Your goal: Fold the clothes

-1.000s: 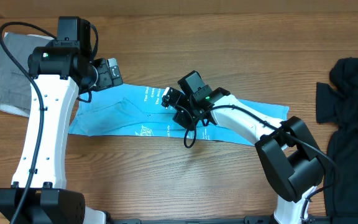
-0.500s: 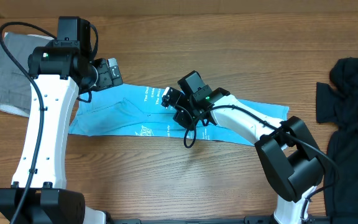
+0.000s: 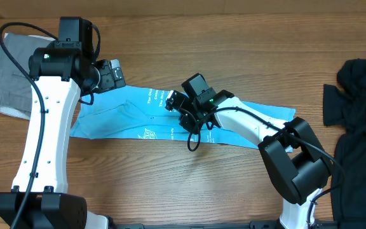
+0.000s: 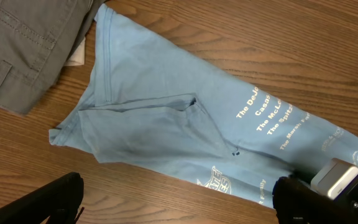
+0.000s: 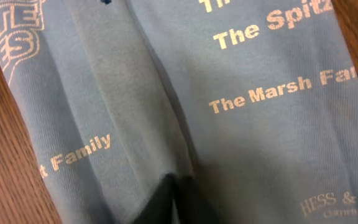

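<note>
The T-shirt (image 5: 135, 93) is matt, fine-ribbed knit cloth (lettering flat and chalky). The worktop (image 3: 234, 38) is smooth wood grain with a faint sheen. Grey trousers (image 4: 17, 43) are matt woven cloth.

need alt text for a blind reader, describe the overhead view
A light blue T-shirt lies in a long strip on a table, the right gripper shut on its middle, the left gripper open near its left end. Grey garment left, black garment right.
</note>
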{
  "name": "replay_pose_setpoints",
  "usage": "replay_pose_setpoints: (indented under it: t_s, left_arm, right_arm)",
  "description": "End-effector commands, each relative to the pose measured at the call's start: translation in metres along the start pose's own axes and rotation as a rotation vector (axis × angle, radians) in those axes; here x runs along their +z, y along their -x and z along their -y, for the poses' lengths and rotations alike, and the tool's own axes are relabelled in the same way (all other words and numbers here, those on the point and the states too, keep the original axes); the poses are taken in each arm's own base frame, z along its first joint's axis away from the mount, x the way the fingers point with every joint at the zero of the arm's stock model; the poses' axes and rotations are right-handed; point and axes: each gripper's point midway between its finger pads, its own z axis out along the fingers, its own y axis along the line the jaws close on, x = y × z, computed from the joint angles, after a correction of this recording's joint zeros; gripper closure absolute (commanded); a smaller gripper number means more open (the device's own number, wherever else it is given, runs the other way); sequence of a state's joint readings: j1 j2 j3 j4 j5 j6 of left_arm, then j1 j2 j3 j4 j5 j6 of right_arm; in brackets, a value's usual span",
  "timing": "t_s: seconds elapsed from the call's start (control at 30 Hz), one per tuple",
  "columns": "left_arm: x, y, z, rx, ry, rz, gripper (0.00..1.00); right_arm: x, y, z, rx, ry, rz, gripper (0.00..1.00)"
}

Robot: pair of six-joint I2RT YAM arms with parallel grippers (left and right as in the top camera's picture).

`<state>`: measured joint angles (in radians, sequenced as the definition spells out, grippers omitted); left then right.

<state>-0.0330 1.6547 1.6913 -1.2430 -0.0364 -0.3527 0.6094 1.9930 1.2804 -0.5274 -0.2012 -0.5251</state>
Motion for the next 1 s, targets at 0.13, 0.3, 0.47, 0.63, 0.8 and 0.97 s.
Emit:
replay_pose_setpoints:
  t_s: [0.13, 0.3, 0.47, 0.63, 0.8, 0.97]
  left_arm:
    - [0.0, 0.001, 0.003, -0.005, -0.011, -0.003, 0.0]
    - [0.0, 0.001, 0.003, -0.005, -0.011, -0.003, 0.0]
    - [0.0, 0.001, 0.003, -0.005, -0.012, -0.003, 0.0]
    - [0.0, 0.001, 0.003, -0.005, -0.012, -0.003, 0.0]
    - [0.0, 0.001, 0.003, -0.005, -0.011, -0.003, 0.0]
    - [0.0, 0.001, 0.003, -0.005, -0.011, -0.003, 0.0]
  right_arm:
    - [-0.005, -0.009, -0.004, 0.017, 0.02, -0.049, 0.96]
    - [-0.029, 0.003, -0.005, 0.08, 0.011, -0.022, 0.96]
    - [-0.031, 0.006, -0.019, 0.203, 0.082, -0.011, 0.96]
    - [-0.03, 0.011, -0.037, 0.283, 0.155, -0.006, 0.96]
    - [-0.027, 0.007, -0.052, 0.275, 0.177, -0.037, 0.96]
    - [-0.023, 0.002, -0.065, 0.282, 0.191, -0.061, 0.96]
